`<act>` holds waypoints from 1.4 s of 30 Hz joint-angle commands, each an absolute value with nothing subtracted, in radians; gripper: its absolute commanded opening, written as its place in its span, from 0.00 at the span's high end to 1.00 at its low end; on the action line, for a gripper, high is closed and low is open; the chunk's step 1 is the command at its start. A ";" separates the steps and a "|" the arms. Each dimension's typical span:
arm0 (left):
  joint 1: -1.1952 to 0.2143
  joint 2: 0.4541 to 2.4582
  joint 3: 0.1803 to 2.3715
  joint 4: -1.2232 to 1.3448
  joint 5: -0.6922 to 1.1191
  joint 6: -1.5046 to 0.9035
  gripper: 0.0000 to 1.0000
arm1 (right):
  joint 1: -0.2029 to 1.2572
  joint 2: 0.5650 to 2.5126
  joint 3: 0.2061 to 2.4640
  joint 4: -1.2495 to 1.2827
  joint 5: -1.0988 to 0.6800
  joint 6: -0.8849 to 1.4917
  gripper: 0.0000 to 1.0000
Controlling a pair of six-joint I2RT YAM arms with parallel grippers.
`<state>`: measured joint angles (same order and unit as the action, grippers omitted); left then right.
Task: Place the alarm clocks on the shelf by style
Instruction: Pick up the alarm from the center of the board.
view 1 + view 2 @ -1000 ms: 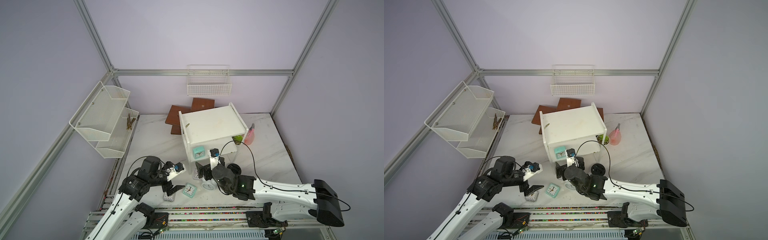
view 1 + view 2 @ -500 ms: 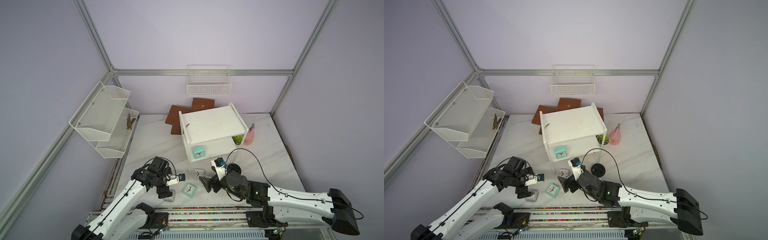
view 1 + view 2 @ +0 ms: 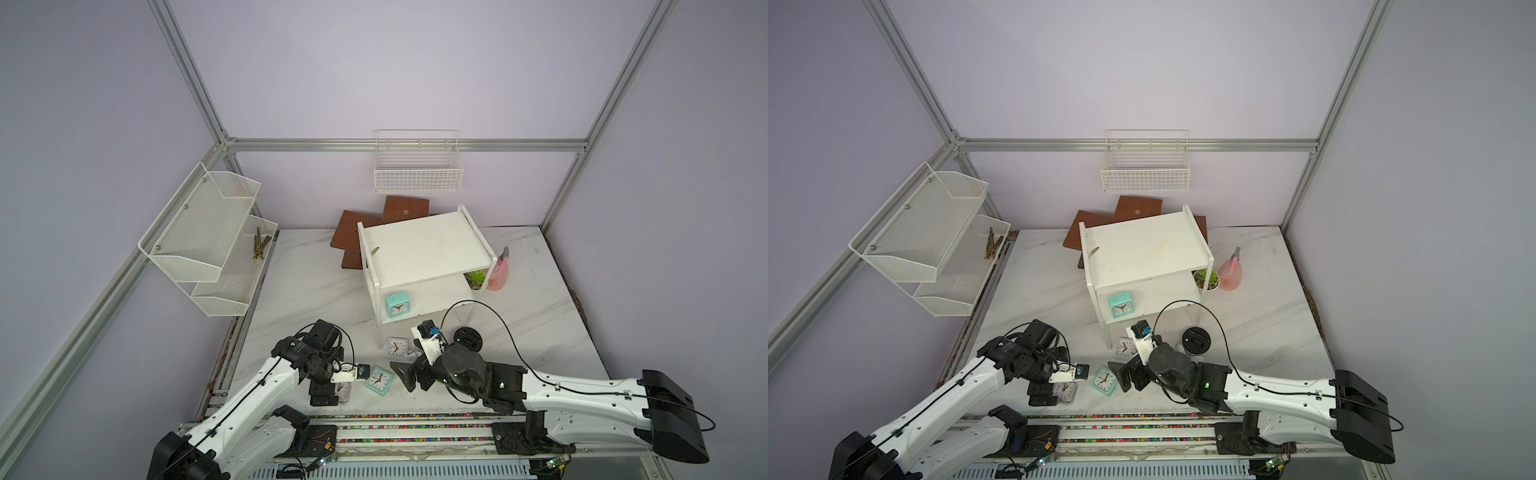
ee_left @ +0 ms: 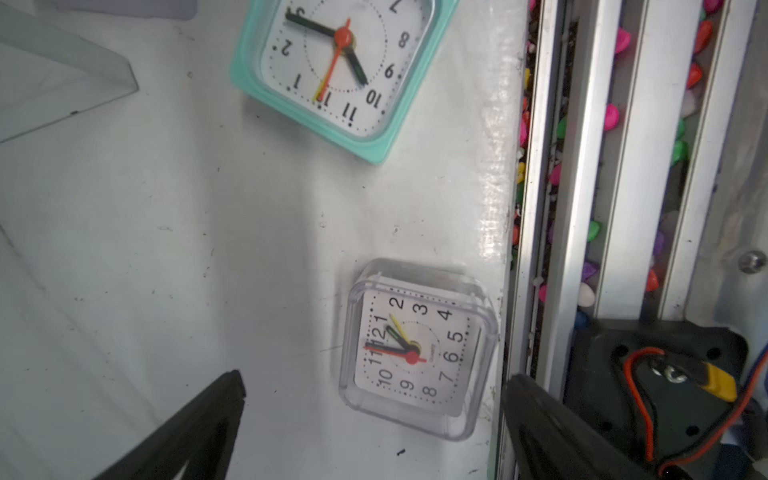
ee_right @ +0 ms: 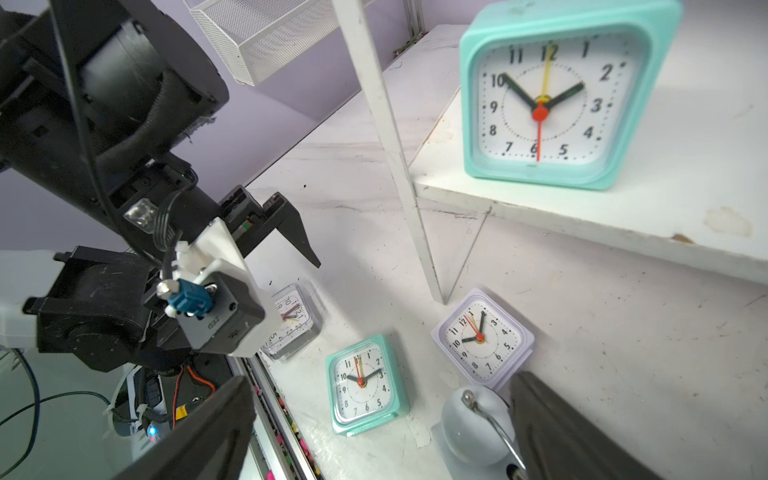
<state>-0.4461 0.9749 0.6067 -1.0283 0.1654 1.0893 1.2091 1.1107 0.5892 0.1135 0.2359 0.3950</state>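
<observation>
Left gripper [image 4: 374,379], jaws spread wide and empty, hovered over a whitish-grey square alarm clock [image 4: 417,351] lying at the front edge of the marble table [image 4: 166,249]. Right gripper [image 5: 382,380], equally wide, held nothing near a mint-green clock [image 5: 365,384]. A second mint-green clock [image 3: 397,304] stood on the lower board of the shelf [image 3: 424,249].

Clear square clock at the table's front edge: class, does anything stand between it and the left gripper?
Nothing visible does. The left gripper hangs open directly over the clear square clock; the mint-green square clock lies clear to one side.
</observation>
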 commanded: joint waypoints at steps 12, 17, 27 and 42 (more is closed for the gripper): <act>-0.480 1.126 0.603 -0.986 0.141 1.095 0.00 | 1.218 1.085 0.553 0.174 0.235 0.399 0.00; -0.489 1.117 0.588 -0.975 0.128 1.092 0.06 | 1.218 1.076 0.548 0.179 0.241 0.396 0.00; -0.497 1.106 0.565 -0.969 0.107 1.083 0.16 | 1.218 1.049 0.537 0.189 0.264 0.386 0.00; -0.501 1.024 0.561 -0.958 0.103 1.045 0.47 | 1.218 1.017 0.526 0.194 0.298 0.388 0.01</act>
<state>-0.4942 1.0592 0.5575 -0.9722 0.0959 1.0580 1.2137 1.0336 0.5396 0.1688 0.2779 0.3950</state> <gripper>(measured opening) 0.626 0.992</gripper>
